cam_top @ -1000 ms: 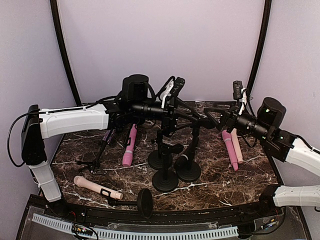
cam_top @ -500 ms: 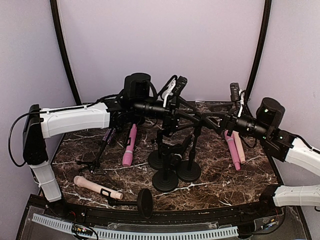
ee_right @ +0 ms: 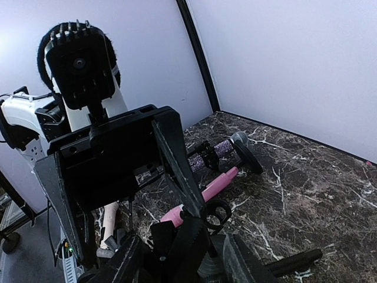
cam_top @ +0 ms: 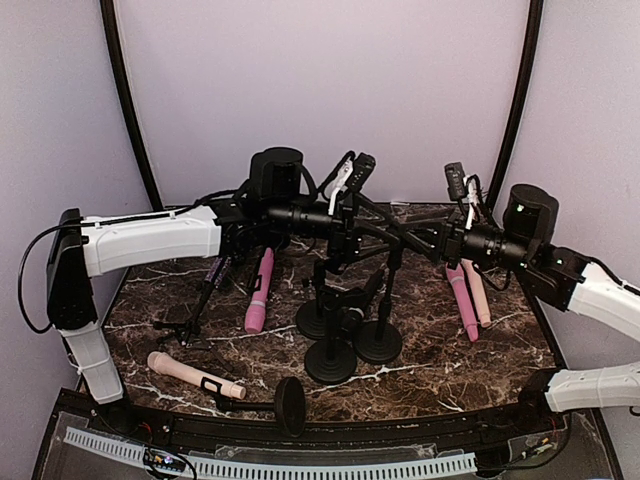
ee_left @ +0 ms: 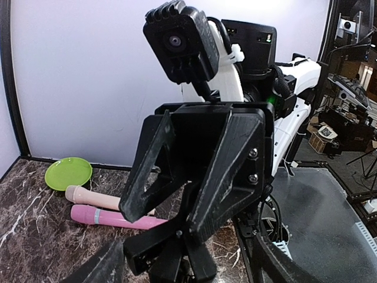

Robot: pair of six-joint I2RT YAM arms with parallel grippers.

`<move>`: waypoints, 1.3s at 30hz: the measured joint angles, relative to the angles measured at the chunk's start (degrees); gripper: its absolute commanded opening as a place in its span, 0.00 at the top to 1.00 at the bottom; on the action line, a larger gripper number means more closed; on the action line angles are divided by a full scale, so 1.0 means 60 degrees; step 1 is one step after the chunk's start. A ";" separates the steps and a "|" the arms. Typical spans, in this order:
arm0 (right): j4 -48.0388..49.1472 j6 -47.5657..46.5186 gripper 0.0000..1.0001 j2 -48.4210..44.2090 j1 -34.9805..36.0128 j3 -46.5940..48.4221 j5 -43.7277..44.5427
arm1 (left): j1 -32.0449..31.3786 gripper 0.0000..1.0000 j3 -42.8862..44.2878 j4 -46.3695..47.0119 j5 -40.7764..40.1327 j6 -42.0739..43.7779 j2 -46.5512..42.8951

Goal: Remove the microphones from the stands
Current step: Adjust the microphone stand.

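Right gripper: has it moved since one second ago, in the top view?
Yes. The right gripper moved left, toward the upright stands, judged against the pink microphone that lies unmoved on the table.

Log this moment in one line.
left tool, right tool: at centre stands | grips: unclear | pink microphone left of stands: on table
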 measured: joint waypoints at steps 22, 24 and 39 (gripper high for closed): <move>-0.2743 -0.0488 0.59 0.0936 0.0000 0.1989 0.0266 | 0.0076 0.19 -0.1038 -0.0036 -0.0863 0.0157 -0.1668; -0.2779 -0.0484 0.59 0.0925 0.0000 0.1996 0.0219 | 0.0080 0.19 -0.1031 -0.0029 -0.0747 0.0153 -0.1585; -0.3206 -0.0477 0.45 0.0852 0.0000 0.1661 -0.0259 | -0.0135 0.26 0.0328 -0.1042 -0.0412 0.0838 -0.0029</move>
